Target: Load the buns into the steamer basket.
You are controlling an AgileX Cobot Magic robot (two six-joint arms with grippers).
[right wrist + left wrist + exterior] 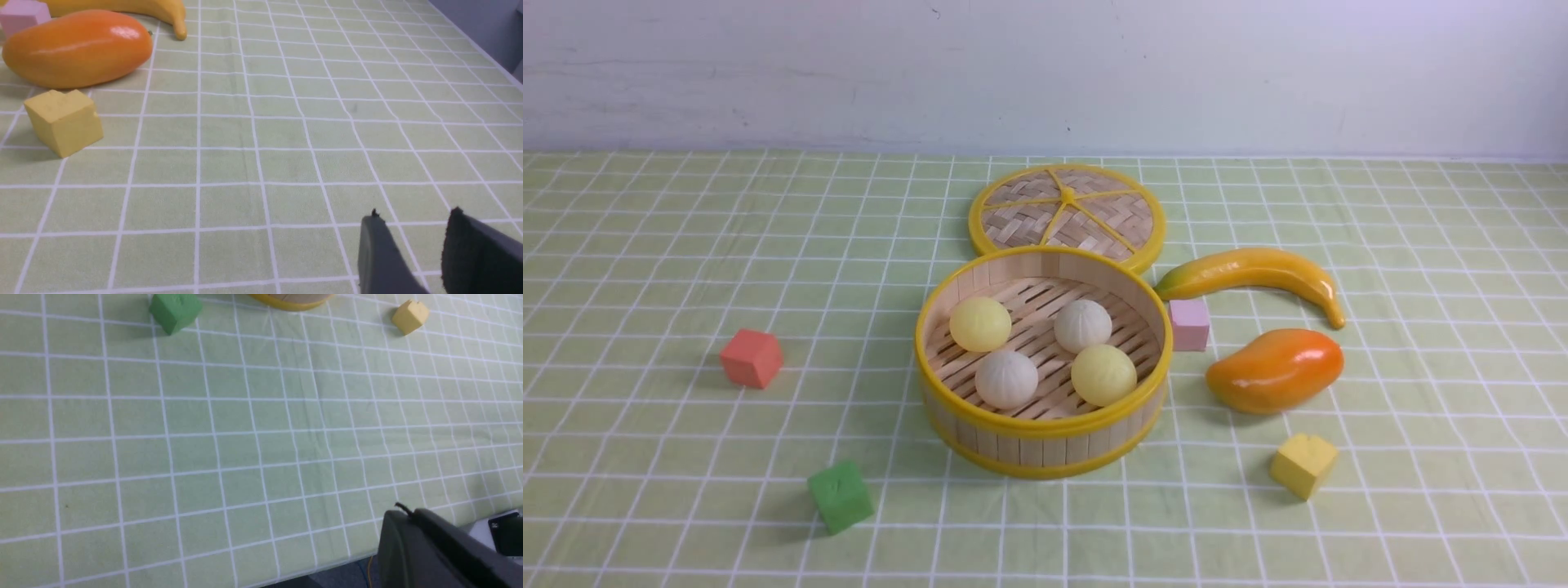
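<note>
Four small round toy buns lie inside the round shallow bamboo steamer basket with yellow rims (1045,470), spaced apart on its slatted floor: two pale yellow, ball-like buns (980,324) (1103,375) and two off-white, pleated buns (1006,380) (1083,326). They look light and firm, probably hollow plastic or rubber, so a modest squeeze across the widest part should do; pinched high on the dome, one would likely slip and roll (the pleats may lend the off-white pair a touch more grip). None looks fragile. The basket seems light and fairly stiff, though its thin slat wall could flex if pressed hard, so if it ever needs shifting, the thick rim is the place to hold. The dark left gripper (412,516) has its jaws shut with nothing between them; the dark right gripper (414,214) has its jaws parted to a moderate gap, also holding nothing. With every bun in the basket, the task looks done, and no further grasp seems called for.
</note>
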